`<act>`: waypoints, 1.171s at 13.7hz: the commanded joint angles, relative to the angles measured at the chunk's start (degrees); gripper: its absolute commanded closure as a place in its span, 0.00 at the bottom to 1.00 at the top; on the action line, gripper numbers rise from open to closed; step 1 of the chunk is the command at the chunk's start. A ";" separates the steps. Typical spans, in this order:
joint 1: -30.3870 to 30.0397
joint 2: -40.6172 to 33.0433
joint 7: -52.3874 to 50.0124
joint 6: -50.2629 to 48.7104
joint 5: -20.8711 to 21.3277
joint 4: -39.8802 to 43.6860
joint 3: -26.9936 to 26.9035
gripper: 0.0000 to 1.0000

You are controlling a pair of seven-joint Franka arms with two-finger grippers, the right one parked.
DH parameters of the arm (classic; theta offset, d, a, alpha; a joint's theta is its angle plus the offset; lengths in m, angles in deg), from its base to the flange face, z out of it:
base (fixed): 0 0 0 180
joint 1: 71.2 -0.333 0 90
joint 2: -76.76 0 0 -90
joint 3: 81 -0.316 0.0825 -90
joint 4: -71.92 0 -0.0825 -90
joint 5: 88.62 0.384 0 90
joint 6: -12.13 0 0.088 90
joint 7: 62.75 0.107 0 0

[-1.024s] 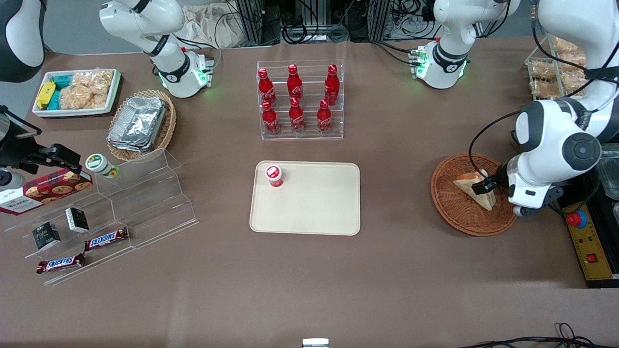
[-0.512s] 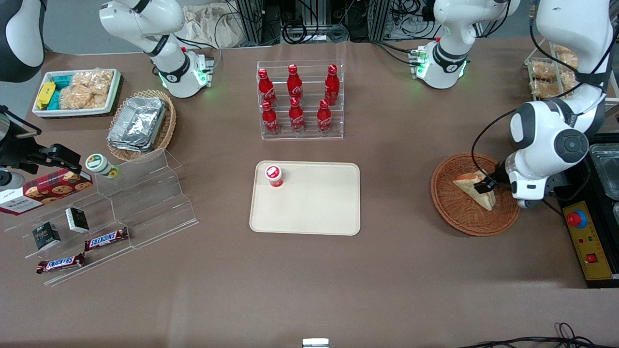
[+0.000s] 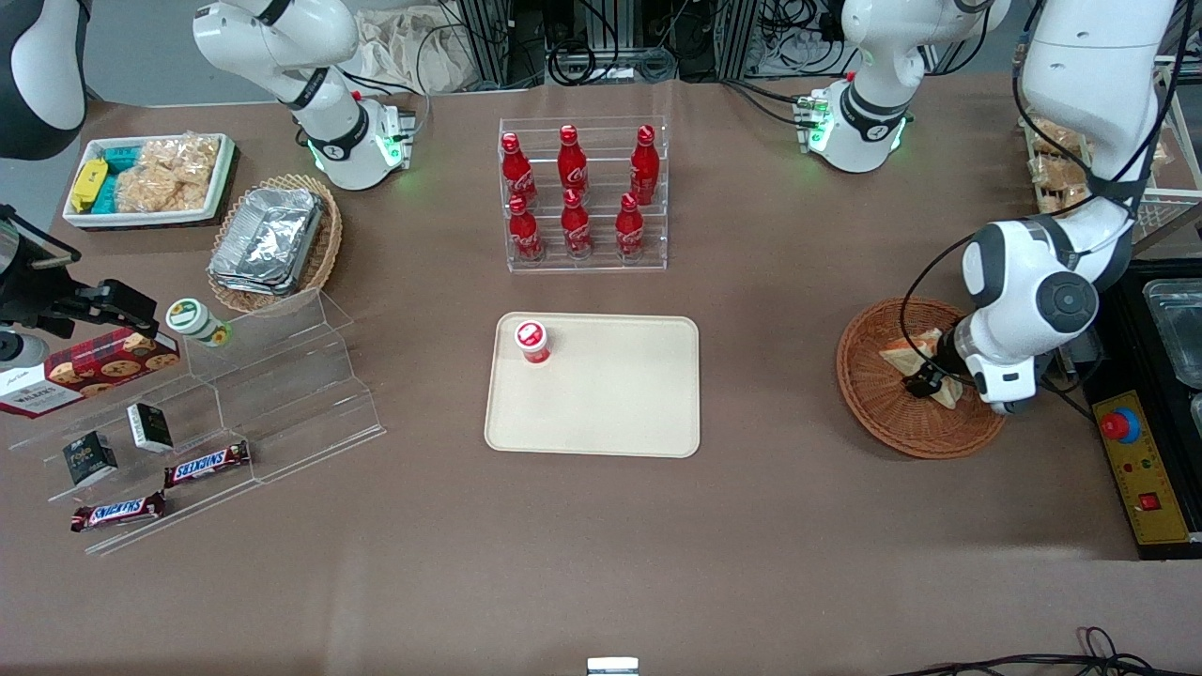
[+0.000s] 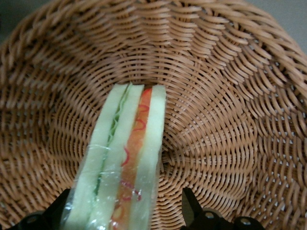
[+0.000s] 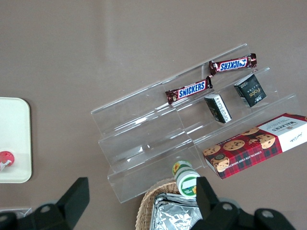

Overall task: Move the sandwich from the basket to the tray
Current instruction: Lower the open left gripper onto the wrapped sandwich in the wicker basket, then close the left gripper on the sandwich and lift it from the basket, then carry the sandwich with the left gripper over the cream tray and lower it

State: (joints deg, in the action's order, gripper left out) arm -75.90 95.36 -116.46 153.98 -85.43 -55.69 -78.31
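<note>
The sandwich (image 3: 903,354), a plastic-wrapped white-bread wedge with orange-red and green filling, lies in the reddish-brown wicker basket (image 3: 873,399) toward the working arm's end of the table. My left gripper (image 3: 925,381) is low in the basket, over the middle of the sandwich. In the left wrist view the sandwich (image 4: 125,158) lies on the basket weave (image 4: 225,105) between the two black fingertips (image 4: 191,203) of the gripper (image 4: 127,211). The gripper is open, with a gap between one fingertip and the bread. The beige tray (image 3: 620,394) lies mid-table.
A small red-capped cup (image 3: 532,341) stands on the tray's corner. An acrylic rack of red cola bottles (image 3: 582,192) stands farther from the camera than the tray. A black box with a red stop button (image 3: 1119,427) sits beside the basket.
The left arm's gripper has come down over the sandwich in the basket. The sandwich has not moved.
</note>
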 commanded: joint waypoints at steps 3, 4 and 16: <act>-0.65 -0.31 -4.39 -0.95 -2.31 2.80 -0.06 1.00; -0.48 -0.31 -4.82 -1.13 -2.40 3.50 -0.06 1.00; 2.58 3.54 4.38 -31.54 -3.03 40.13 9.60 1.00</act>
State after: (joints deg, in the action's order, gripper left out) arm -75.44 95.17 -114.79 124.23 -90.20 -22.29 -71.46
